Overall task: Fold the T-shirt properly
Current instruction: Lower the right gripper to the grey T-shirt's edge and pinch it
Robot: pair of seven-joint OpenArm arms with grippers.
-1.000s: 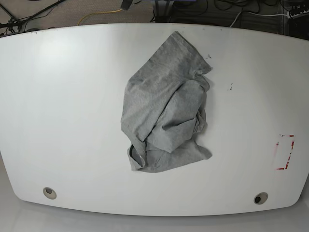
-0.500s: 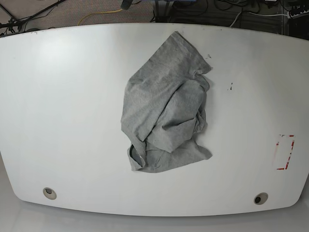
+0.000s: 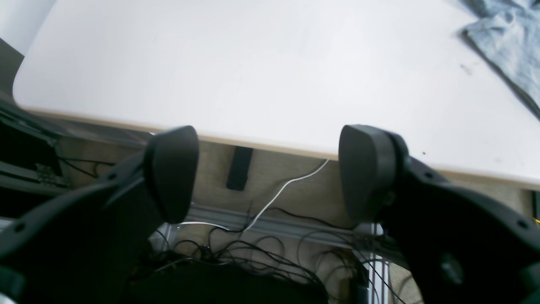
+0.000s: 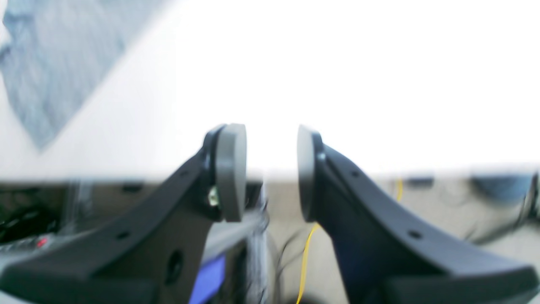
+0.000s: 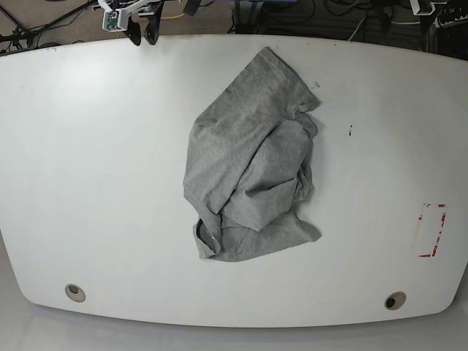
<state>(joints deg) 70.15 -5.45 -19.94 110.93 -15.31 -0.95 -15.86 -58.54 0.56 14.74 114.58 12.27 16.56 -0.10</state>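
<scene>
The right tool [image 4: 272, 173] hangs just off the far edge of the surface [image 4: 337, 84], its two dark fingers [image 4: 230, 171] parted by a modest gap with nothing between them. From the base view it [image 5: 142, 29] shows at the top left, poised over the surface's [image 5: 88, 146] back rim. The picture from its wrist is blurred, so finer detail is lost.

The left tool [image 3: 270, 173] is spread much wider, its rounded black fingertips [image 3: 173, 169] far apart and empty, sitting beyond the surface's edge [image 3: 253, 84] with cables and floor showing below. In the base view only a sliver of that arm appears at the top right corner.

The T-shirt [image 5: 248, 161] lies crumpled in a heap near the middle of the surface, well apart from both tools. It is plain grey, bunched and overlapped on itself, with one flatter flap reaching toward the far edge and a rumpled mass toward the near side. A corner of it [image 3: 506, 42] shows at the upper right of the left wrist view, and a patch [image 4: 55, 63] at the upper left of the right wrist view.

A red marked rectangle [image 5: 431, 230] sits near the surface's right edge.
</scene>
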